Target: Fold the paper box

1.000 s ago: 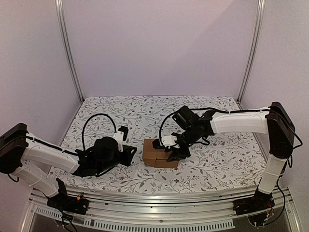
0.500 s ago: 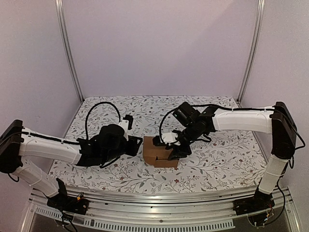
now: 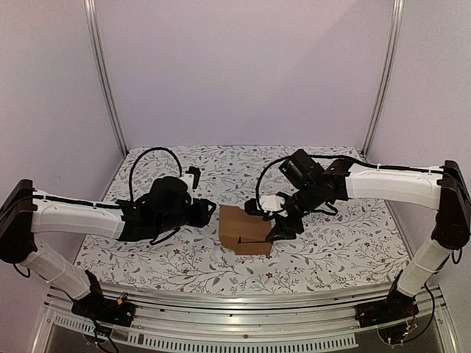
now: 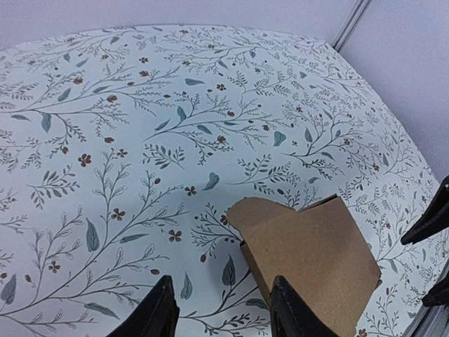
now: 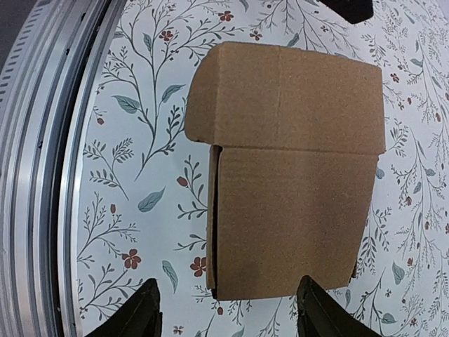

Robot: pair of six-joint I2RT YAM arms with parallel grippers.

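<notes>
Item 1: paper box (image 3: 245, 234), plain brown cardboard, folded into a block. It is sitting on the table (image 3: 147, 259) just below the middle of the top view, between the two arms. In the right wrist view a flap with a rounded corner is overhanging the body of the box at upper left.

Item 2: left gripper (image 3: 208, 213). It is hovering just left of the box. In its wrist view the jaws are standing apart with nothing clamped, and the box is showing mostly beyond the right fingertip at lower right.

Item 3: right gripper (image 3: 280, 229). It is hanging at the box's right edge. Its fingers are spread and gripping nothing.

Item 4: table covering, white with a leaf-and-flower print.

Item 5: metal rail (image 3: 235, 303), running along the bottom of the top view.
</notes>
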